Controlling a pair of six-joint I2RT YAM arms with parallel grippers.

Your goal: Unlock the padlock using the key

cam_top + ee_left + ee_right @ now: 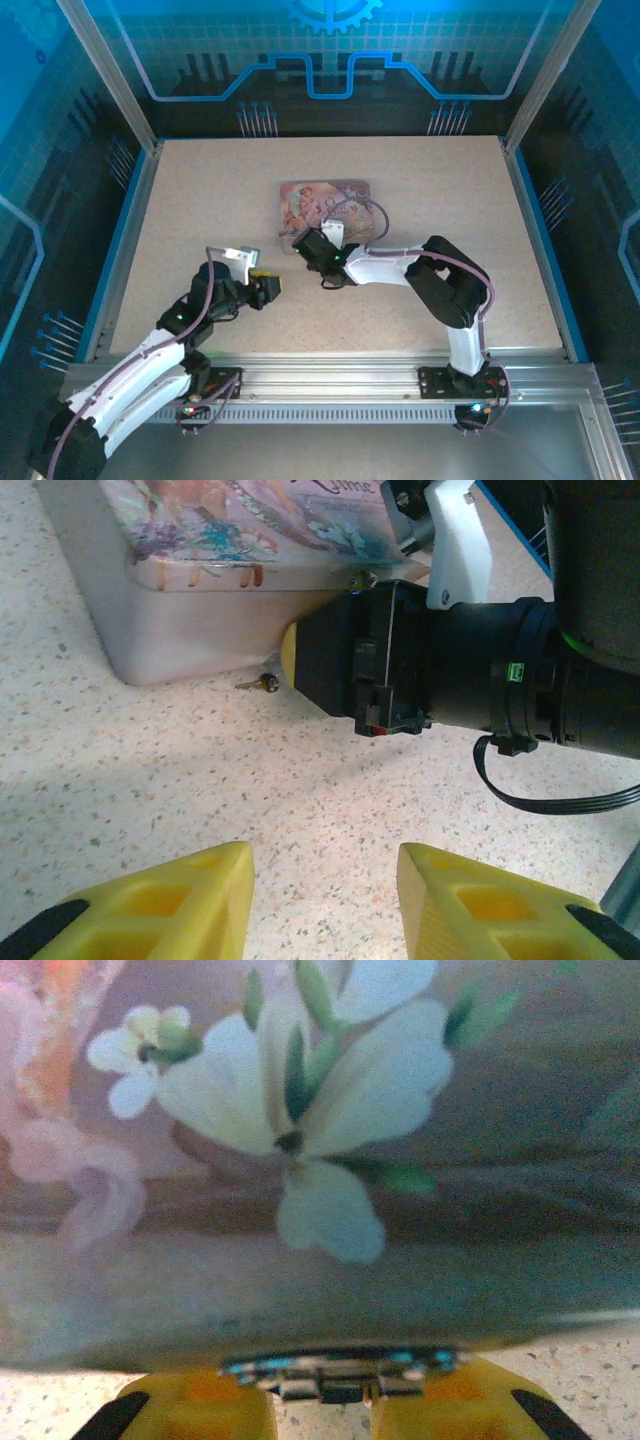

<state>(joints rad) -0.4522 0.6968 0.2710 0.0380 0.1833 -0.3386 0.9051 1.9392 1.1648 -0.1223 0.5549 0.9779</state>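
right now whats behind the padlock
The flowered side of the tin rises right behind the padlock. What the lock hooks onto cannot be seen: its own body and the right end effector cover it.

Little is legible. On the lid of the pink tin (200, 610), a scrap of cursive lettering seems to end in "ime", and the rest is cut off by the picture's edge. The blue back wall (330, 60) carries a gear emblem (333, 12).
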